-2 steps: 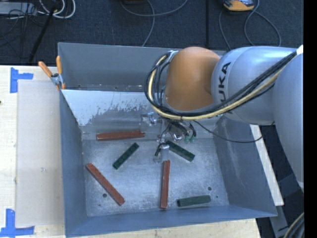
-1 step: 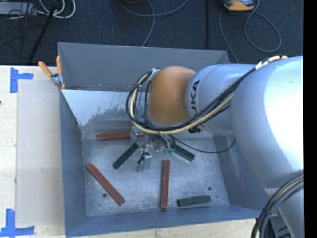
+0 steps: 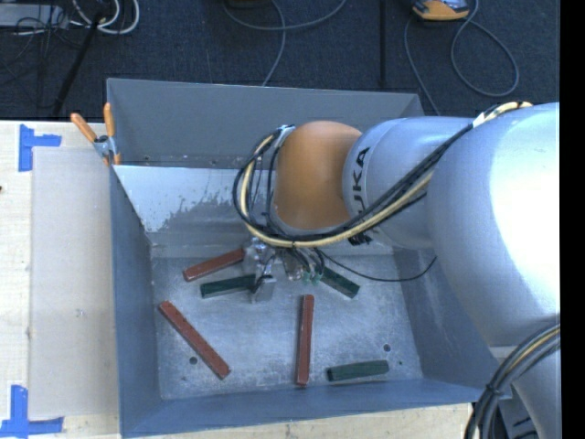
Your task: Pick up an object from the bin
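My gripper (image 3: 262, 280) reaches down under the orange wrist cover to the bin's floor near its back middle. Its tip sits on the right end of a dark green bar (image 3: 227, 287) that lies flat, pointing left. Just behind that one, a reddish-brown bar (image 3: 212, 266) lies at a slight slant. To the right of the gripper another dark green bar (image 3: 339, 283) pokes out from beneath the wrist.
A long reddish-brown bar (image 3: 193, 339) lies diagonally at the front left. Another reddish-brown bar (image 3: 303, 339) lies nearly upright in the view at the front middle, with a short dark green bar (image 3: 357, 370) to its right. The arm covers the bin's right back part.
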